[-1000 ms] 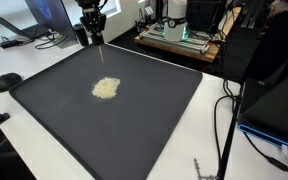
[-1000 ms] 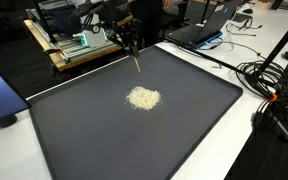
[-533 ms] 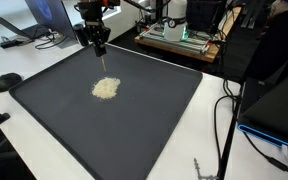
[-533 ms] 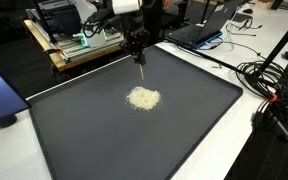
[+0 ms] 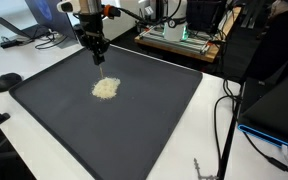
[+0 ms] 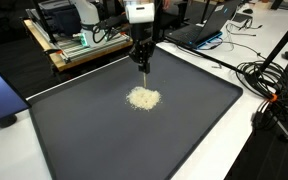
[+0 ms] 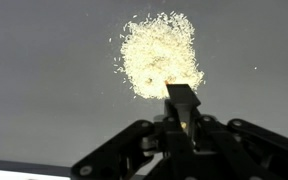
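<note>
While the black gripper [image 5: 98,50] clamps a thin pale stick [image 6: 144,69], it hangs near-vertical, tip toward the beige grain heap [image 5: 105,88].

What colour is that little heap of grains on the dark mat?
The heap is pale cream against the dark grey mat; clearest in the wrist view.

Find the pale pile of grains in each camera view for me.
In an exterior view: the pile of grains lies near the centre of the black mat.
In an exterior view: the pile lies near the mat's centre.
Wrist view: the pile is at upper centre.
Shared landmark: the gripper, shut on a thin stick, close by the pile.
</note>
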Controlling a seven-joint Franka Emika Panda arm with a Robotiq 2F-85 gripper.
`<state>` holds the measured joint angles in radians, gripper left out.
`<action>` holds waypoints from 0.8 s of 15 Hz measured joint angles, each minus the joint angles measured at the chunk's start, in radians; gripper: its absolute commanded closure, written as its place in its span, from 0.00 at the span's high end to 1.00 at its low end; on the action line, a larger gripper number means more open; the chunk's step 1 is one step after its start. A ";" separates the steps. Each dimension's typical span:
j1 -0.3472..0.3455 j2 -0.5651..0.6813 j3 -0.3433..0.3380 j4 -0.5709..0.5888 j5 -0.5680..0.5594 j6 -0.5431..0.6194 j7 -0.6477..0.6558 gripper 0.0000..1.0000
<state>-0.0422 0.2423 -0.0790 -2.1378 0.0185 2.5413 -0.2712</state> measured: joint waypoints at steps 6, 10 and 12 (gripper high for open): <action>0.004 0.042 0.004 0.006 -0.066 0.010 0.048 0.03; 0.004 0.061 0.011 0.006 -0.068 0.021 0.049 0.03; 0.004 0.070 0.017 0.006 -0.068 0.031 0.049 0.03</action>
<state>-0.0380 0.3124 -0.0623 -2.1316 -0.0491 2.5722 -0.2218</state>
